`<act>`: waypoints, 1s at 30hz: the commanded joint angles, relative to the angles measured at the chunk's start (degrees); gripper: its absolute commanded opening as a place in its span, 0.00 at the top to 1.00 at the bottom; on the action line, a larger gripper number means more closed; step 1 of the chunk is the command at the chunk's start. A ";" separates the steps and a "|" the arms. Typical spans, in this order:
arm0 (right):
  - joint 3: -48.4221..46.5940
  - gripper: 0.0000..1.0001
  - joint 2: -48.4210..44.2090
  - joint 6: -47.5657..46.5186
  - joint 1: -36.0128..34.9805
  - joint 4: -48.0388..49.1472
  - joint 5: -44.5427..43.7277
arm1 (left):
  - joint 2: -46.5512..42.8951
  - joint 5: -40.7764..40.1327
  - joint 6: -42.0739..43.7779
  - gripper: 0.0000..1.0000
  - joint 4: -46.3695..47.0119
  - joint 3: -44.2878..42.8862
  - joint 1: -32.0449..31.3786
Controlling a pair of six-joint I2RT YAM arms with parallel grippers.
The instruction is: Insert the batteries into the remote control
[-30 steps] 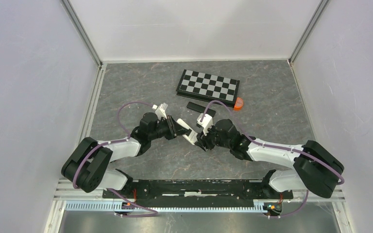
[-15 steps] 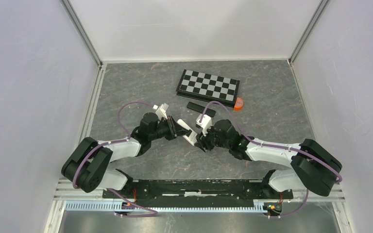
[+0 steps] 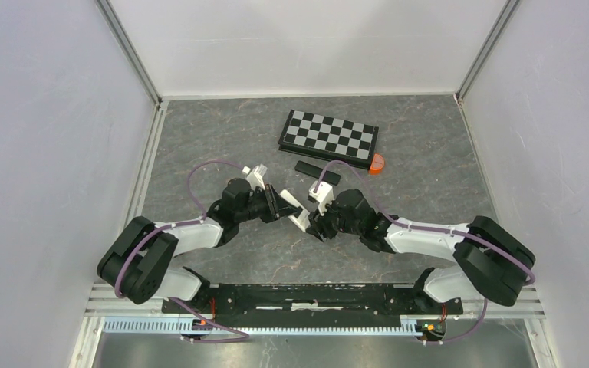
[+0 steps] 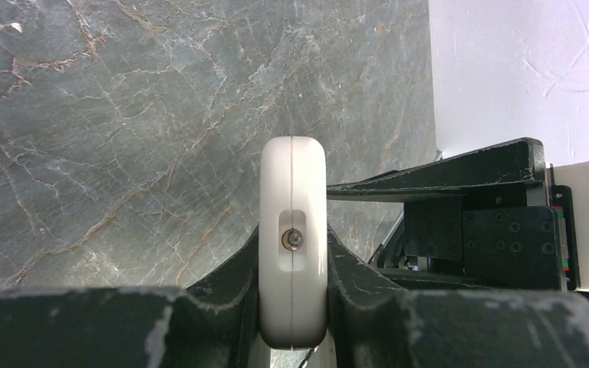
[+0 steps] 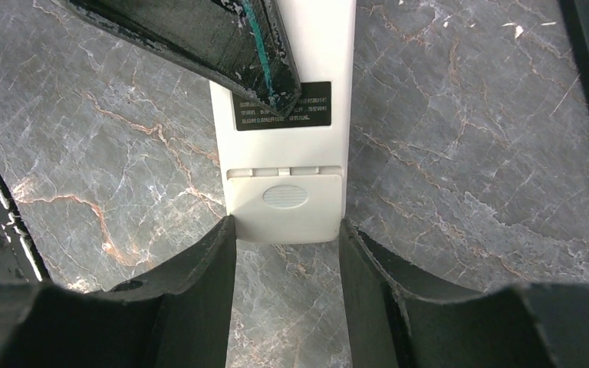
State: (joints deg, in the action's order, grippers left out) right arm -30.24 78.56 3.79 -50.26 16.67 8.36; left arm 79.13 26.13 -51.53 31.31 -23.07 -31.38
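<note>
The white remote point(image 5: 291, 153) looks like a light, stiff shell of smooth plastic. It is judged slippery under hard pads and likely to twist if pinched only at a corner, so the long flat sides are the safest places to hold it. The ridged thumb patch on the battery cover point(image 5: 285, 203) is the place to push that lid off. The cover is shut, and it probably slides out toward the right jaws, so a grip on that end would lock it. The left gripper point(image 4: 293, 261) pinches the remote through its thickness, one dark finger pressed on each side. The rounded end with its small recess pokes out just past the fingertips. The right gripper point(image 5: 285, 230) stands spread to about the width of the remote. Its two fingers point(image 5: 199, 276) flank the cover end, and their tips meet the lower corners of the casing. The wrist view does not show whether they squeeze it or only rest against it. One finger of the left gripper crosses the remote's back just beyond the printed label point(image 5: 282, 105), on the far side from the right jaws. No batteries can be seen in any view, neither between the jaws nor on the marbled table point(image 5: 468, 153) below them, so the cells have to be found before loading.
</note>
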 commanded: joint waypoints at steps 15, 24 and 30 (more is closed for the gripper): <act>-5.21 0.54 8.05 3.12 -0.29 4.41 0.37 | 4.17 9.24 -3.03 0.98 10.01 0.05 -2.64; -2.78 0.50 11.63 6.05 -0.34 9.50 -1.42 | 4.65 7.78 0.03 0.98 7.50 0.57 -3.41; -1.45 0.45 12.33 7.84 -0.25 12.50 -1.68 | 3.92 6.55 2.53 0.98 4.21 0.81 -3.34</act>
State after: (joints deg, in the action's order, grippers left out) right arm -31.88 88.66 9.82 -50.26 20.93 9.69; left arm 84.42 24.64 -48.10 33.78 -22.06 -31.79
